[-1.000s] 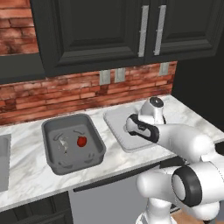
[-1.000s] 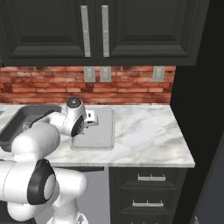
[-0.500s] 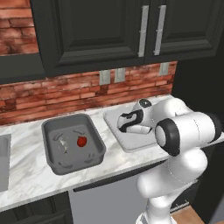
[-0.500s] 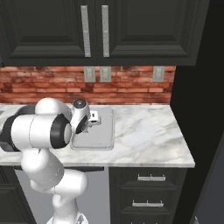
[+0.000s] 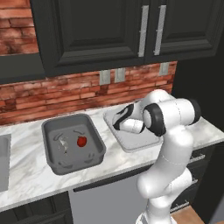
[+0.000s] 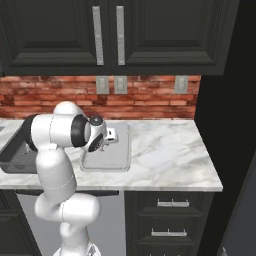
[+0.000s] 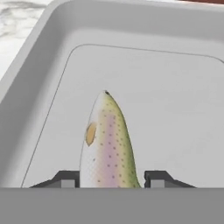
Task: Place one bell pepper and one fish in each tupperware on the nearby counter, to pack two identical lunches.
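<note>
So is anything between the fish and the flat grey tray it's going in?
Nothing visible. In the hand view the fish sits between the gripper fingers, right over the light grey tray, whose floor is bare beneath it.

White arm bent forward and low, hand (image 7: 109, 180) fingers slightly parted

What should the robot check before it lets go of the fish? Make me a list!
1. Fish over the light grey tray: ok, its nose points into the tray.
2. Fish between the fingertips: ok; gaps show beside it, so whether it is gripped: cannot tell.
3. Tray floor under the fish free: ok.
4. Fish resting on the tray floor: cannot tell.
5. Dark grey tub has a red pepper: ok.
6. Tray has a pepper: not ok, none in sight.
</note>
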### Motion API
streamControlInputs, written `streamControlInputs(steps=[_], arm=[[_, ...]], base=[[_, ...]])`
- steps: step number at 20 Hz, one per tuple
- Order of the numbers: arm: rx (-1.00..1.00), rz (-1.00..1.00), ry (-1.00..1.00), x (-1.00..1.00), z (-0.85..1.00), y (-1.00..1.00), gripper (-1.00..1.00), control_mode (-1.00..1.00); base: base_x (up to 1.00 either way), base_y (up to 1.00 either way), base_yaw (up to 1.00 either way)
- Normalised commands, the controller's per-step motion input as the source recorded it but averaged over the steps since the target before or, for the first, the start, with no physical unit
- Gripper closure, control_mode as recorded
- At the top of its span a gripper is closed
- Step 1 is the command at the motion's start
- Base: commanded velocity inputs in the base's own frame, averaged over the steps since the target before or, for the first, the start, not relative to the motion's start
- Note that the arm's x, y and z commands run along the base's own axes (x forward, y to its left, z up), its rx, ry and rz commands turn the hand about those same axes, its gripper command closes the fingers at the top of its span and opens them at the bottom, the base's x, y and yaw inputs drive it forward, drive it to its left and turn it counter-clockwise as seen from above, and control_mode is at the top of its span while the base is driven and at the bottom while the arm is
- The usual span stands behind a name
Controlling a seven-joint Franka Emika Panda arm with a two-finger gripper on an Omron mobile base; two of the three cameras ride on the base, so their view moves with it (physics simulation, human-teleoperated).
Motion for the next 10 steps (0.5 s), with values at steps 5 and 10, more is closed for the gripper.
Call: streamControlInputs(steps=[5, 10], arm=[[0.00, -0.04, 0.00, -0.22, 0.33, 0.00, -1.00, -1.00], [0.00, -0.06, 0.01, -0.51, 0.91, 0.00, -1.00, -1.00]], base=[[0.00, 0.00, 0.00], [0.00, 0.00, 0.00]])
